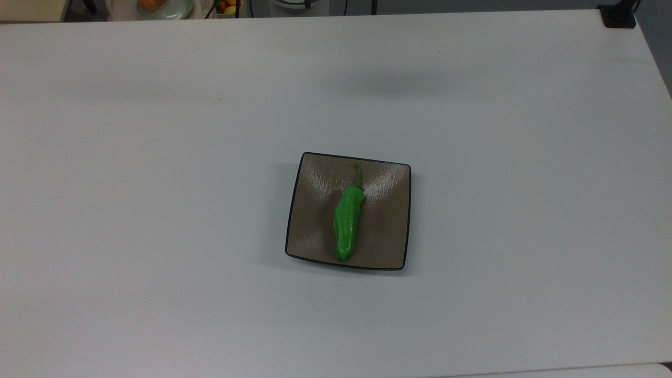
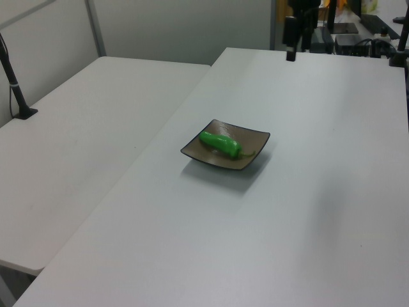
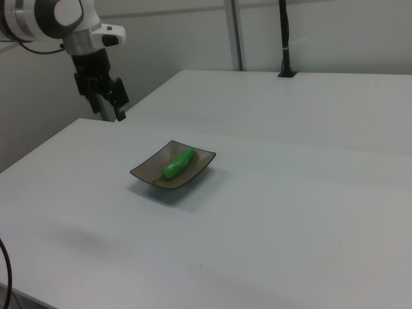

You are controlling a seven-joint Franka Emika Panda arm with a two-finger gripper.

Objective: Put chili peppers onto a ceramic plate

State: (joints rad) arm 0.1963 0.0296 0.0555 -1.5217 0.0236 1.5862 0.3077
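Note:
The bright green chili pepper (image 1: 347,224) lies lengthwise on the square tan-brown ceramic plate (image 1: 315,210), its thin stem toward the top view's top. The left view shows the pepper (image 2: 220,144) resting across the plate (image 2: 254,138), and so does the right view, pepper (image 3: 179,163) on plate (image 3: 144,172). My gripper (image 3: 113,113) hangs high in the air, far from the plate, over the table's far end at the right view's left. Its fingers stand open with nothing between them. In the left view the gripper (image 2: 291,54) is near the top edge.
A second white table (image 2: 83,128) adjoins at the left view's left, with a black post (image 2: 14,77) on it. A black clamp (image 1: 617,14) sits on the table corner at the top view's top right. A bowl (image 1: 163,6) lies beyond the table's far edge.

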